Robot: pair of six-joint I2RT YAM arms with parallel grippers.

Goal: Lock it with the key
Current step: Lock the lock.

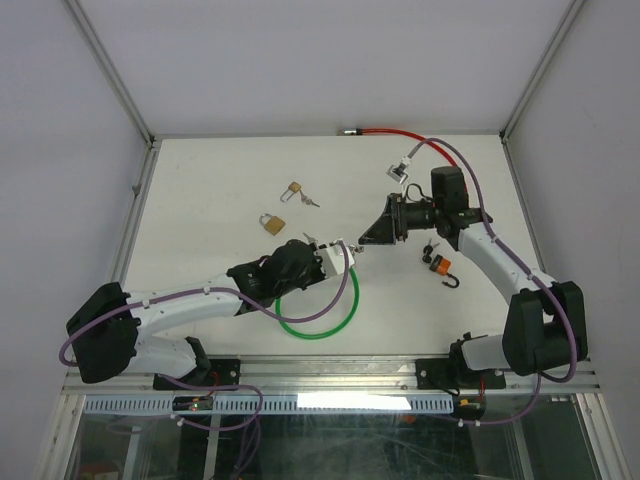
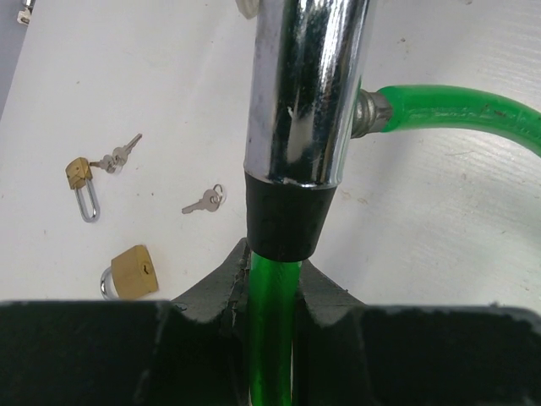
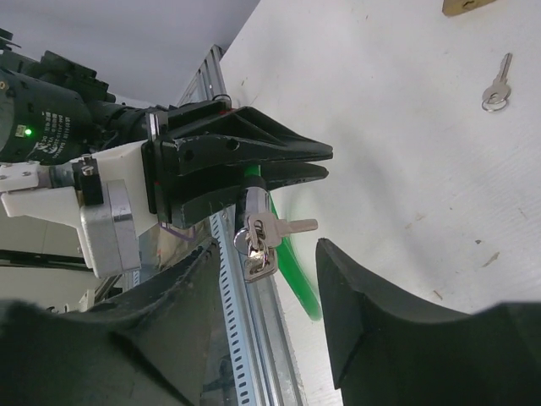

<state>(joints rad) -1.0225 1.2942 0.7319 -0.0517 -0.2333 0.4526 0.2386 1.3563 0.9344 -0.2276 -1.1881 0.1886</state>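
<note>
Holds the green cable lock (image 1: 318,340) near the middle of the table (image 1: 200,180) with the left gripper (image 2: 273,258), fingers (image 2: 215,292) pressed together on the green cable (image 2: 270,338) just below the black collar (image 2: 283,216) of the chrome cylinder (image 2: 304,93). Carries a small bunch of keys (image 3: 256,249) at the lock end, hanging just under the left fingers, with one key (image 3: 296,225) sticking out sideways. Hard to tell whether seated in a keyhole or only dangling from the ring. Faces this bunch with the right gripper (image 3: 269,249), jaws apart, one finger on each side of the keys, seemingly not yet touching. Depends now on one relation: long axis of the protruding key running from one right finger toward the other, so along the closing direction and not across it, tip very near one of them. Calls for the right arm, nearer and free. Probably needs a turn of the wrist before closing, to catch the flat faces of that key alone. Otherwise, risk of pinching the whole ring.
</note>
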